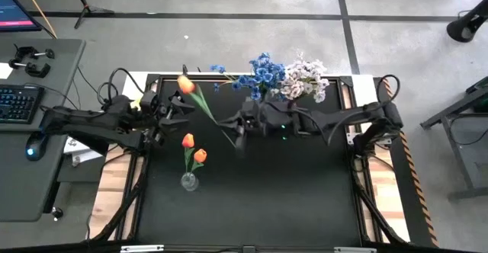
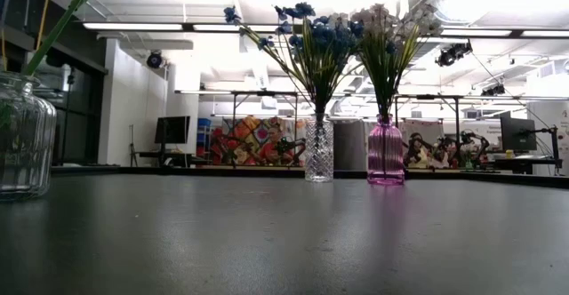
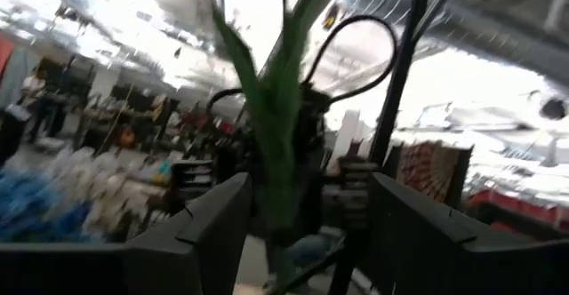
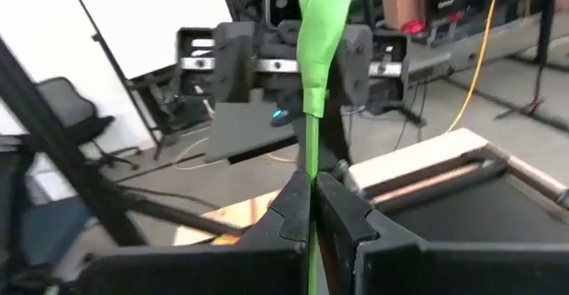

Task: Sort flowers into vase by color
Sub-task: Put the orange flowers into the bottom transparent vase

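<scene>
2 arms meet mid-table; right gripper [image 4: 311,208] pinches tulip stem [image 4: 313,144]; left gripper [image 3: 307,224] open.

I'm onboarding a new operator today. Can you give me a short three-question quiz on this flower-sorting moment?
1. True or false: the right claw is shut on the stem of the orange tulip.
2. Which vase holds the white flowers? A) clear cut-glass vase B) pink vase C) ribbed clear vase
3. Fill in: in the high view, ___ orange tulips already stand in the small clear vase on the black table.

Key:
1. True. Its fingers pinch the green stem, while the left claw stands open around the same stem.
2. B. The blue flowers stand in the cut-glass vase.
3. Two.
</scene>
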Available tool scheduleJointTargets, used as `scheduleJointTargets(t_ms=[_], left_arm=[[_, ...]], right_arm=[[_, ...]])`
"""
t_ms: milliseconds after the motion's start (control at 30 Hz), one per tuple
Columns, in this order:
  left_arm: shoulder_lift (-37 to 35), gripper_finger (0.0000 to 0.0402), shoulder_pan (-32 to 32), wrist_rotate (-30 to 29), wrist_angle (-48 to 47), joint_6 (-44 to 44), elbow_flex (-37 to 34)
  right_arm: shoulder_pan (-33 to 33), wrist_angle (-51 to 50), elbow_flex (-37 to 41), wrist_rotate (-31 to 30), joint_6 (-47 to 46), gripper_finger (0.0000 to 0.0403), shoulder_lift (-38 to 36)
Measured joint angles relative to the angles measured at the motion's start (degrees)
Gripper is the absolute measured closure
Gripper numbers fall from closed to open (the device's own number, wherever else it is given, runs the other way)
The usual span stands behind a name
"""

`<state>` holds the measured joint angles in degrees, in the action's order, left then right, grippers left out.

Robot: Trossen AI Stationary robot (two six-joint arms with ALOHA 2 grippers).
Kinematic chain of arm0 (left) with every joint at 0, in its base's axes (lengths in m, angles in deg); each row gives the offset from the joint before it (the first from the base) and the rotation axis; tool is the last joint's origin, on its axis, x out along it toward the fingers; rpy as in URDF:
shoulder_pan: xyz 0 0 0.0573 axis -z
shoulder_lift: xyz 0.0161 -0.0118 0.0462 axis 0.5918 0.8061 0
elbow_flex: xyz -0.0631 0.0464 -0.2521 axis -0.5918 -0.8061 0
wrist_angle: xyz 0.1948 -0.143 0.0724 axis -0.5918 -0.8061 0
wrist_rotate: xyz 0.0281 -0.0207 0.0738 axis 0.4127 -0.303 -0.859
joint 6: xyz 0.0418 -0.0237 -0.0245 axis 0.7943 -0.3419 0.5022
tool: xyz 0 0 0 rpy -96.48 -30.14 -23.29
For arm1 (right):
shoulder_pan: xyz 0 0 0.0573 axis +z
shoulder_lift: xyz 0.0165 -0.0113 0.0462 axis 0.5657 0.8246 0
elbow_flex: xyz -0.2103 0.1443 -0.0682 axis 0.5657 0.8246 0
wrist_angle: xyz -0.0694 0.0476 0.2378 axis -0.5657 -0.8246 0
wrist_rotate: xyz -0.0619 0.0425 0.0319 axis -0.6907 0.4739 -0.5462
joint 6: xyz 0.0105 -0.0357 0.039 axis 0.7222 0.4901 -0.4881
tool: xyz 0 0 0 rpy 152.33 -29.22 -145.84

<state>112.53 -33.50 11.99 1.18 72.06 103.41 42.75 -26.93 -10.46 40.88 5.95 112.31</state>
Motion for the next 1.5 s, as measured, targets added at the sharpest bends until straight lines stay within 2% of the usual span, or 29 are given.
scheduleJointTargets(t_ms=[300, 800, 1000, 1333, 1500], left_arm=[[4.63, 0.0185, 0.00, 0.55, 9.29, -0.08, 0.00], [5.42, 0.0192, 0.00, -2.19, 11.69, 6.65, 0.02], [5.42, 0.0244, 0.00, -2.32, 14.68, 8.39, 0.02], [4.91, 0.0387, 0.00, -2.55, 13.86, 11.02, 0.02], [2.64, 0.0397, -0.07, -3.40, 11.33, 12.58, 0.02]], right_arm=[[-2.43, -4.73, -12.59, 3.02, 8.72, 0.0403, 7.90], [-2.28, -7.73, -13.80, 4.70, 9.14, 0.0403, 8.86], [-2.32, -10.11, -13.80, 5.10, 9.14, 0.0403, 8.86], [-2.32, -10.54, -13.75, 5.06, 9.31, 0.0403, 8.86], [-2.29, -10.68, -13.70, 0.38, 9.73, 0.0395, 7.48]])
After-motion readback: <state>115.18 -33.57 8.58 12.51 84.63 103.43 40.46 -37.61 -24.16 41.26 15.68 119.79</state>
